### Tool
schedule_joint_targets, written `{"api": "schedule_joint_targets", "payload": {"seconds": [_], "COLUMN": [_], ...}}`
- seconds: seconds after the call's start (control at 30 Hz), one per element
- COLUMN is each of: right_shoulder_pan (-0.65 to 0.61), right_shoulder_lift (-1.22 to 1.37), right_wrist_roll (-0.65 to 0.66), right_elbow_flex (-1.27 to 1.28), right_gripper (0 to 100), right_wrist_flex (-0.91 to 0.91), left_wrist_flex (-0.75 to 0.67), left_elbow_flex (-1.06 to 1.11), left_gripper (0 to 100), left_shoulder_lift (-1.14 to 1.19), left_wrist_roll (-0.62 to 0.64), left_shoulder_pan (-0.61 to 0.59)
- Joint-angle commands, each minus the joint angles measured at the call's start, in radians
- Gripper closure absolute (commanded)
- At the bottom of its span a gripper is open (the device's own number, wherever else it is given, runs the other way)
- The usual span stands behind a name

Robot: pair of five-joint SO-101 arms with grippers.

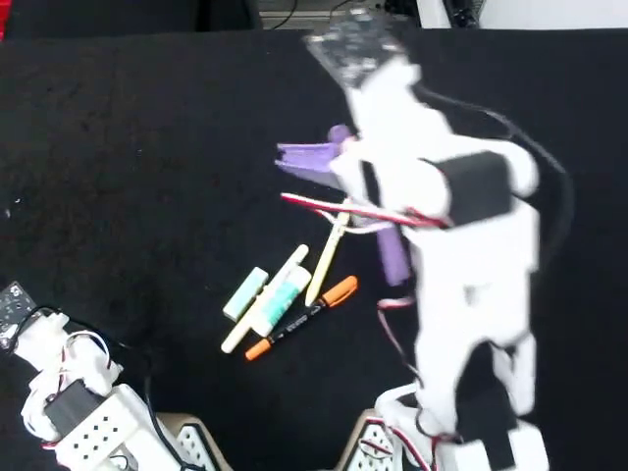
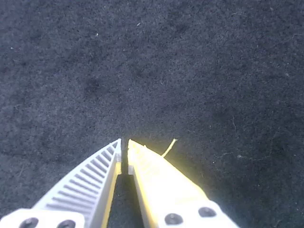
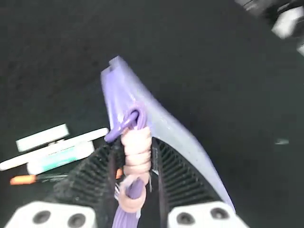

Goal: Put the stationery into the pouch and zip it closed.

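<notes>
The right pincer (image 3: 135,145) is clamped on the zip end of the purple pouch (image 3: 124,90), with the pinkish coiled zip pull (image 3: 136,142) between its fingers. The pouch looks like soft, slick vinyl or silicone, light and floppy. Held by one corner it will likely sag and twist, so a hold on the rim beside the zip should steady the mouth. It appears raised off the desk (image 1: 137,147), though blur makes that uncertain. Near it lies loose stationery: an orange marker (image 1: 306,317), a teal-labelled stick (image 1: 285,297) and a cream pencil (image 1: 327,257). The left pincer (image 2: 124,144), all but closed on nothing, hovers over the desk's black cloth.
</notes>
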Motion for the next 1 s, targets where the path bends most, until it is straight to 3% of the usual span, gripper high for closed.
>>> {"api": "schedule_joint_targets", "payload": {"seconds": [0.0,0.27,0.57,0.77,0.97], "right_shoulder_pan": [0.114,0.387,0.646,0.847,0.913], "right_shoulder_lift": [-0.107,-0.197,-0.117,0.05,0.196], "right_wrist_roll": [0.083,0.183,0.315,0.321,0.365], "right_elbow_flex": [-0.013,-0.087,-0.298,-0.343,-0.343], "right_gripper": [98.8,98.8,98.8,98.8,98.8], "right_wrist_flex": [0.014,0.012,-0.012,-0.259,-0.488], "left_wrist_flex": [0.005,0.005,0.005,0.005,0.005], "left_elbow_flex": [0.022,0.022,0.022,0.022,0.022], "left_gripper": [97,97,97,97,97], "left_shoulder_lift": [-0.005,-0.005,-0.005,-0.005,-0.005], "left_wrist_roll": [-0.002,-0.002,-0.002,-0.002,-0.002], "left_shoulder_pan": [-0.008,-0.008,-0.008,-0.008,-0.008]}}
